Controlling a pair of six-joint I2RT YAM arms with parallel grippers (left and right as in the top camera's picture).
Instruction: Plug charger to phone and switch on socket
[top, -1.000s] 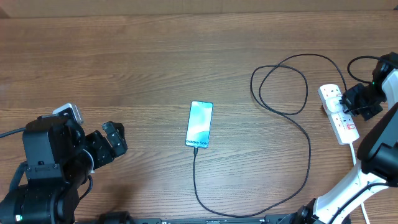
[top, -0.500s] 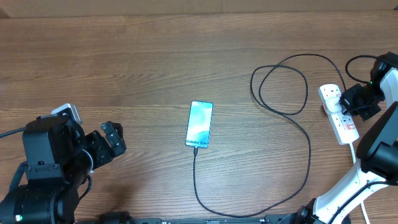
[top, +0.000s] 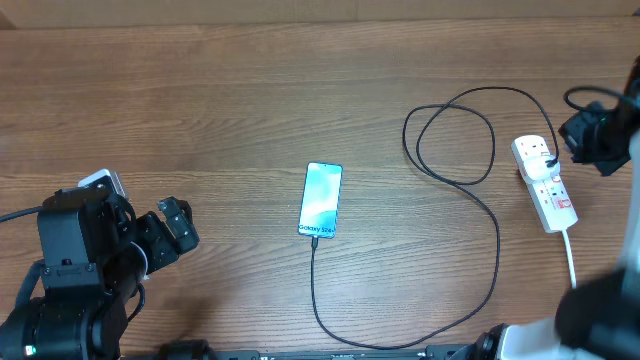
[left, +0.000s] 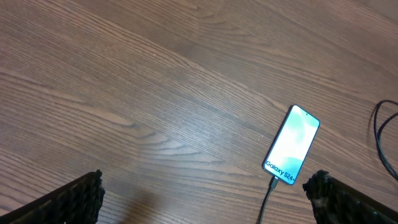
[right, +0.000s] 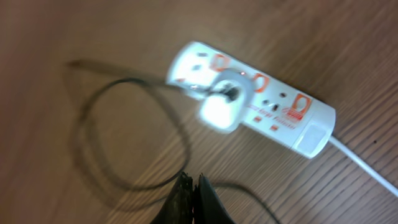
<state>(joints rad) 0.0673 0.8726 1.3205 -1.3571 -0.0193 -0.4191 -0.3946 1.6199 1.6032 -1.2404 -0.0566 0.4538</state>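
White three-outlet power strip (right: 309, 128) with red switches is lying just ahead of my right gripper (right: 191, 185), which is backing off it, fingers pinched together, empty. Thin black charger cable (top: 497, 250) is sitting in the slim blue-screened phone (top: 321, 199), far to the gripper's left. Switch press is looking done.

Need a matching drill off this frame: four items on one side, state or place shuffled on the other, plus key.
Items
1. phone
2. socket
3. left gripper
4. right gripper

States
A. jaws shut
B. at the right of the table, white adapter plugged in
C. jaws wide open
D. in the middle, screen lit, charger at its bottom edge

Pairs: 1-D, 2-B, 3-C, 4-A
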